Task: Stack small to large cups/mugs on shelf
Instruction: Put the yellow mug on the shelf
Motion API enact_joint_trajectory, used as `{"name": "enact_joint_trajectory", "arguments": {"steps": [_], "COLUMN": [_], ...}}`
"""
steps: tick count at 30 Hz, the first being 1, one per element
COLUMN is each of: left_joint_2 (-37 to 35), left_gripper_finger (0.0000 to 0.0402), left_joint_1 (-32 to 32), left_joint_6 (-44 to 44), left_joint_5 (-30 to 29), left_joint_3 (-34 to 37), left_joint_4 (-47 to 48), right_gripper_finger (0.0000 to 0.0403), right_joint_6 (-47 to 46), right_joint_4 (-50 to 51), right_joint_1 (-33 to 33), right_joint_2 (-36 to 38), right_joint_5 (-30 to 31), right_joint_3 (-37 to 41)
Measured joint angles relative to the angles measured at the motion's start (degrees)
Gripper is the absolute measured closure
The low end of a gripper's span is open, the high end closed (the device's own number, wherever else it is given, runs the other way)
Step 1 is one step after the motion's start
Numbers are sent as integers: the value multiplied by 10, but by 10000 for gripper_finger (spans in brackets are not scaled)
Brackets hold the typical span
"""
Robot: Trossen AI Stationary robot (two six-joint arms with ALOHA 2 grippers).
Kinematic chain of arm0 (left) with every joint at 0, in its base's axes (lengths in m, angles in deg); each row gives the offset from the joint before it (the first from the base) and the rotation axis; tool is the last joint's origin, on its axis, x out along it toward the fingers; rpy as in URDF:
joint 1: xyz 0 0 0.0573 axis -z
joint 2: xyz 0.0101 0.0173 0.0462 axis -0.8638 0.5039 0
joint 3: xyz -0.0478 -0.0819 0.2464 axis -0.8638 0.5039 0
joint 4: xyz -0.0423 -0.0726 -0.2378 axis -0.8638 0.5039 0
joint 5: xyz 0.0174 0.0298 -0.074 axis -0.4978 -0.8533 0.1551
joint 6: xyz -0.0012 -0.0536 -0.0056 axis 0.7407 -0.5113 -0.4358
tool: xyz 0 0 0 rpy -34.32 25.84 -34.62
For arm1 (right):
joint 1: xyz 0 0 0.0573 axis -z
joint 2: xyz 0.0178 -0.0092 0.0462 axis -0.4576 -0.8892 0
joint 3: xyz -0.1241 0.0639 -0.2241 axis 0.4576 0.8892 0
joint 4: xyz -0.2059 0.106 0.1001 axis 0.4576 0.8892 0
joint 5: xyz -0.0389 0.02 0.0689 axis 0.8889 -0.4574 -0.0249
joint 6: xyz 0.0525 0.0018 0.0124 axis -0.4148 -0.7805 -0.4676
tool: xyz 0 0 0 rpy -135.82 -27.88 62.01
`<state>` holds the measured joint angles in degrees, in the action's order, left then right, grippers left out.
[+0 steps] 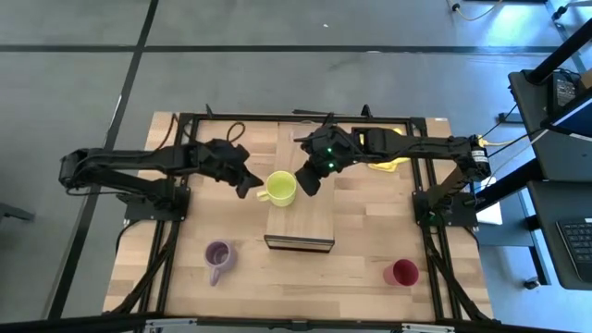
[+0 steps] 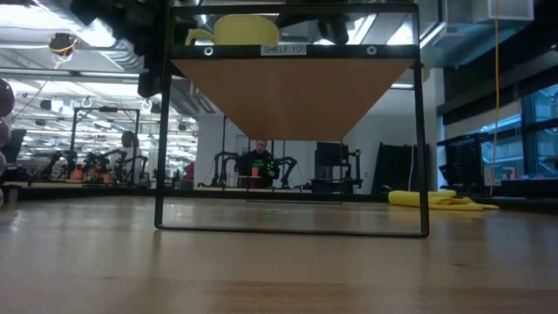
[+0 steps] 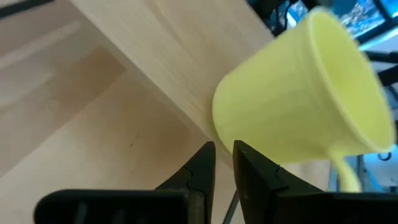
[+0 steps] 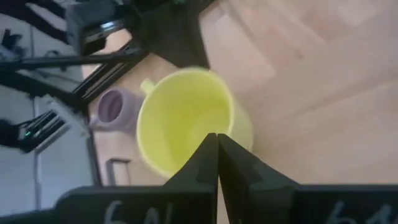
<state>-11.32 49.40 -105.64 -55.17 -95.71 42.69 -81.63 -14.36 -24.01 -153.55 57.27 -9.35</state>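
Note:
The yellow-green mug (image 1: 282,188) stands upright on its base at the far left part of the shelf (image 1: 301,222), its handle (image 1: 262,194) toward the table's left. In the low view the mug (image 2: 246,29) shows on top of the raised shelf (image 2: 292,87). My left gripper (image 1: 248,183) is shut just left of the handle, its fingertips (image 3: 224,155) near the mug's base (image 3: 292,106). My right gripper (image 1: 310,180) is shut at the mug's right side, its tips (image 4: 216,140) over the rim (image 4: 186,118). The purple mug (image 1: 218,257) and the red cup (image 1: 401,272) stand on the tabletop. The clear glass is out of view. My left gripper's shut fingers (image 3: 205,163) point at the mug's lower wall (image 3: 227,118) by the shelf's edge; I cannot tell whether they touch it. My right gripper's shut fingers (image 4: 208,155) come slanting from above at the mug's rim (image 4: 233,115) on its right side; I cannot tell whether they touch it.
A yellow cloth (image 1: 388,163) lies at the table's far right and also shows in the low view (image 2: 436,200). The shelf stands on a black frame (image 2: 160,131) above the tabletop. The near half of the shelf (image 1: 301,231) is bare wood.

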Motion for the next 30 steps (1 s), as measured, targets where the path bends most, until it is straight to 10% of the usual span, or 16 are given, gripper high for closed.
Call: {"name": "enact_joint_trajectory", "arguments": {"steps": [30], "left_joint_2": [122], "left_gripper_finger": [350], "left_joint_1": [15], "left_joint_6": [-29], "left_joint_5": [34], "left_joint_3": [0], "left_joint_4": [-218], "right_gripper_finger": [393], "right_joint_6": [-108], "right_joint_4": [68], "right_joint_1": [-110], "right_joint_2": [0], "right_joint_5": [21], "right_joint_3": [0]}}
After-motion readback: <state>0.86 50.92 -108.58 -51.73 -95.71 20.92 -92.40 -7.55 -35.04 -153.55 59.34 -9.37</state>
